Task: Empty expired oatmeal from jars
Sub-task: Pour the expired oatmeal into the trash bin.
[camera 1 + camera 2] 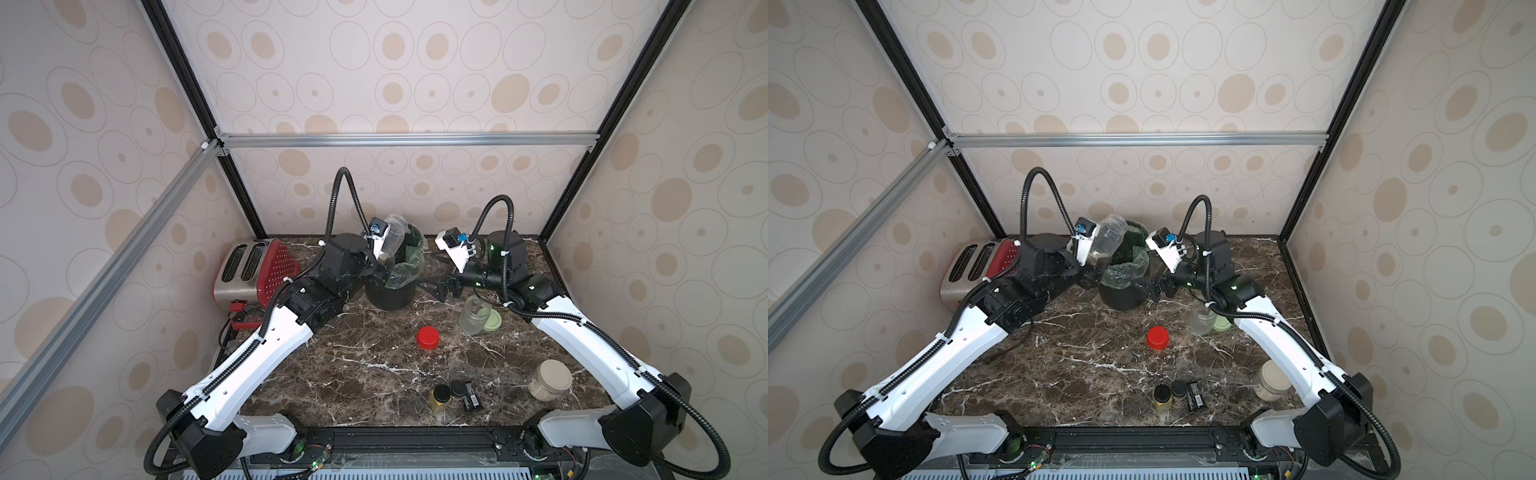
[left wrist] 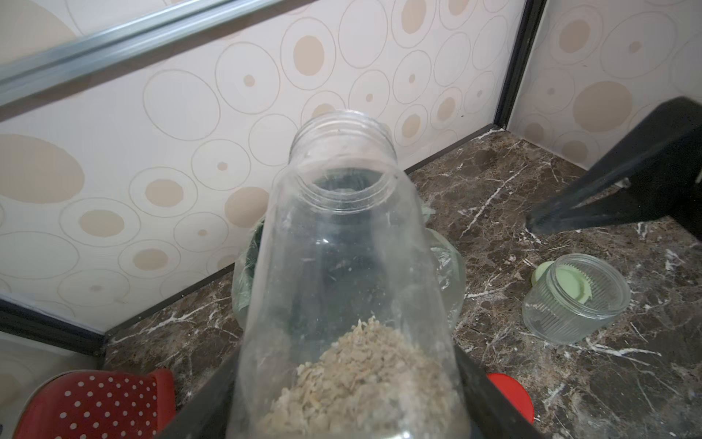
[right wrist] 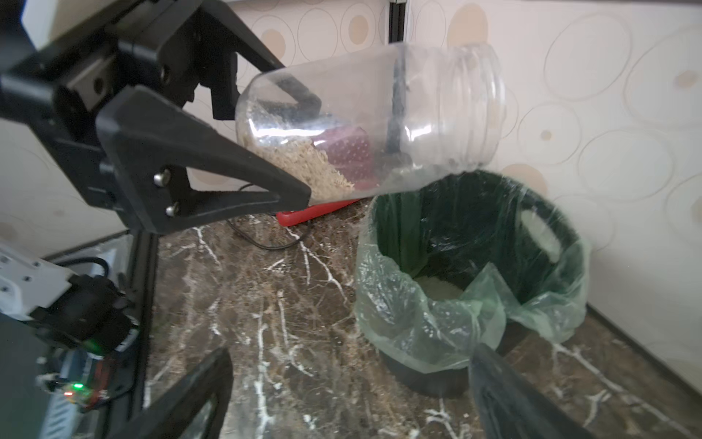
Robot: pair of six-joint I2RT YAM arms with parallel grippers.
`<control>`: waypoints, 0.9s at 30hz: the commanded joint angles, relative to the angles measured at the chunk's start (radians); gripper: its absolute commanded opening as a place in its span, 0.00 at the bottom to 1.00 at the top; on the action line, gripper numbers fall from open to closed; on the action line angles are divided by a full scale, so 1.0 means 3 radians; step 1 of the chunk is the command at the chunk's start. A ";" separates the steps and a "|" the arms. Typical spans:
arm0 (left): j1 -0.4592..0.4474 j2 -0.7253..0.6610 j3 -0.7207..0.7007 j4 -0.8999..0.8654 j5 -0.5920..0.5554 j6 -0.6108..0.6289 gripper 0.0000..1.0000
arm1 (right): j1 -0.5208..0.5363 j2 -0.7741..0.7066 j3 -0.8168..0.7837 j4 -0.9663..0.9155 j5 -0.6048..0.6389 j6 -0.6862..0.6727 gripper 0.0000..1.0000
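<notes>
My left gripper [image 1: 380, 268] is shut on the base end of a clear lidless jar [image 1: 392, 237] [image 1: 1108, 237] [image 2: 342, 247]. The jar lies tilted over the black bin [image 1: 390, 297] [image 3: 551, 235], its mouth past the near rim. Beige oatmeal [image 2: 364, 380] [image 3: 304, 167] sits at the jar's base end, between the fingers. A pale heap [image 3: 437, 290] lies inside the bin's green bag. My right gripper [image 1: 446, 289] [image 3: 349, 395] stands open and empty just right of the bin. An empty jar [image 1: 473, 316] stands by its green lid [image 1: 493, 322]. A beige-lidded jar [image 1: 549, 380] holds oatmeal at the front right.
A red lid [image 1: 428, 337] lies on the marble top mid-table. Two small black-capped bottles [image 1: 441, 397] and a black block [image 1: 471, 397] sit near the front edge. A red toaster [image 1: 253, 270] stands at the back left, behind my left arm.
</notes>
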 commanded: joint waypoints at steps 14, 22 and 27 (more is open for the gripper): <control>0.0131 0.0990 0.1382 -0.1387 0.0001 -0.0470 0.00 | -0.0027 0.0456 0.0189 0.0435 0.0363 -0.0922 1.00; 0.0170 0.1436 0.2160 -0.2174 -0.0016 -0.0811 0.00 | -0.0055 0.0525 0.0242 0.0477 0.0277 -0.0910 1.00; 0.0211 0.1646 0.2529 -0.2494 0.0044 -0.1018 0.00 | -0.0085 0.0566 0.0276 0.0472 0.0196 -0.0863 1.00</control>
